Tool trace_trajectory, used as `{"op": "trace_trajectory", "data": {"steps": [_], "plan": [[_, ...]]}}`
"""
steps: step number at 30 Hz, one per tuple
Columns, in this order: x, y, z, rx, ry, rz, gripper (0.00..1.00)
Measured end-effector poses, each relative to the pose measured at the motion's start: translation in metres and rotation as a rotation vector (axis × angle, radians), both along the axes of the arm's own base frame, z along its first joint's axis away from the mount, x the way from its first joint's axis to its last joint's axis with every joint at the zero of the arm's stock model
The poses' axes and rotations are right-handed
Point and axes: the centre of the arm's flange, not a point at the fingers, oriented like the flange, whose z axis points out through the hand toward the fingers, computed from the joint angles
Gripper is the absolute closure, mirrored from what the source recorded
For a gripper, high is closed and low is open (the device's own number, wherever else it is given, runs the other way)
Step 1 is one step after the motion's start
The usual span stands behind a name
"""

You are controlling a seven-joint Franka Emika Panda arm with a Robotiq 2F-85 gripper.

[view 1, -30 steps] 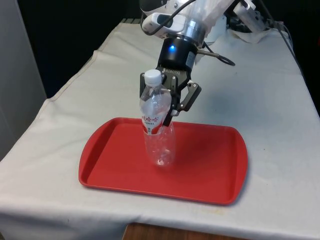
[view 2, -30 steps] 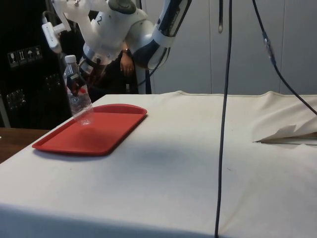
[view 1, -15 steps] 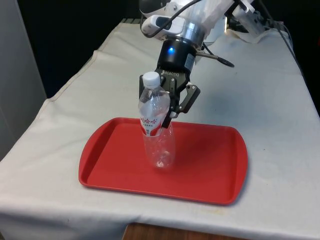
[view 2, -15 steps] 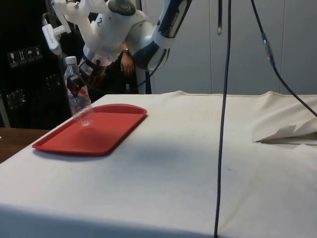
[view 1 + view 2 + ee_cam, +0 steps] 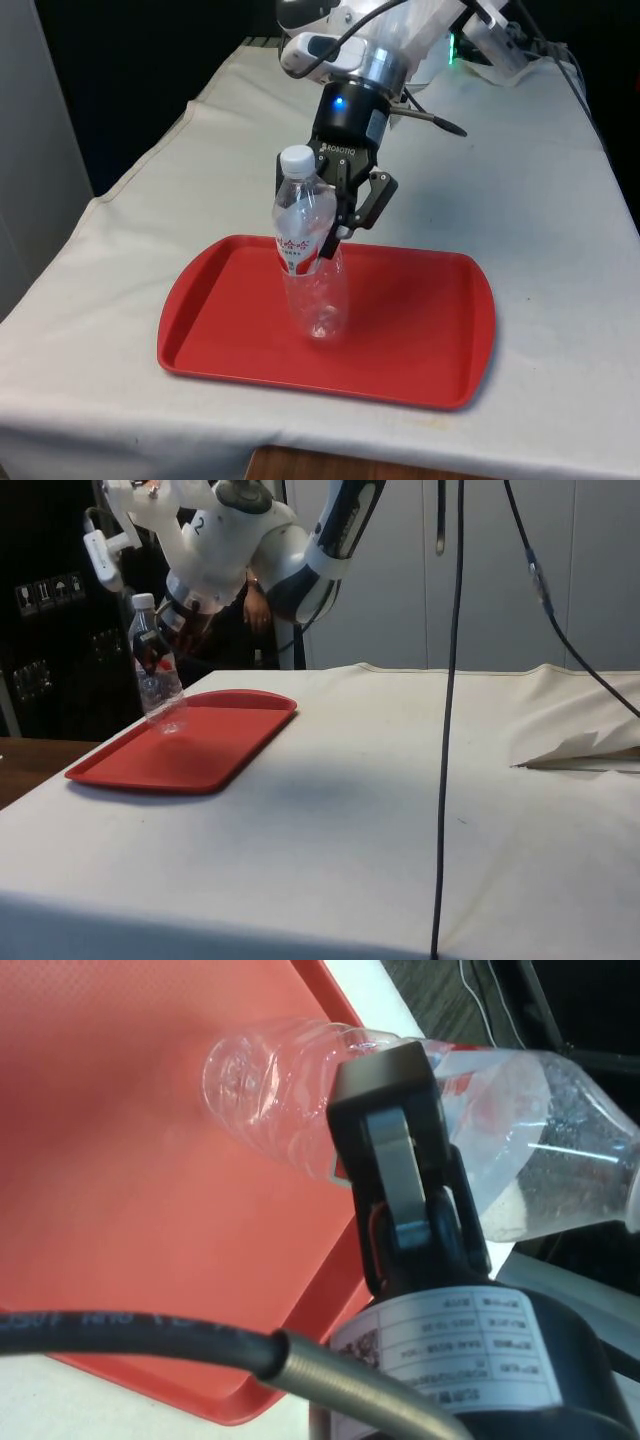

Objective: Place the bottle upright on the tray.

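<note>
A clear plastic bottle [image 5: 308,262] with a white cap and a red-and-white label stands almost upright over the red tray [image 5: 420,330], leaning slightly. Its base is at or just above the tray floor, and I cannot tell whether it touches. My gripper [image 5: 320,228] is shut on the bottle's upper body around the label. In the side view, the bottle [image 5: 156,685] and gripper [image 5: 157,658] are over the far part of the tray [image 5: 190,750]. In the wrist view, one black finger [image 5: 392,1150] presses the bottle [image 5: 265,1085] above the tray [image 5: 110,1200].
The tray lies near the table's front edge on the white cloth [image 5: 540,220]. A black cable [image 5: 448,720] hangs down in the side view. A person's hand [image 5: 258,602] shows behind the arm. The cloth is rumpled at one spot [image 5: 585,750].
The gripper and bottle have shifted slightly towards the front view's left and the bottle leans a little more that way. The grip has not changed.
</note>
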Motion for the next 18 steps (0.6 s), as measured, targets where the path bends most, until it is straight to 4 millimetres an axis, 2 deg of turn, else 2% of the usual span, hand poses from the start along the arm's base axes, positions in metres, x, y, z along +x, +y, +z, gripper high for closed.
{"op": "trace_trajectory", "data": {"steps": [18], "plan": [[0.012, -0.002, -0.015, -0.001, 0.001, -0.028, 0.83]]}}
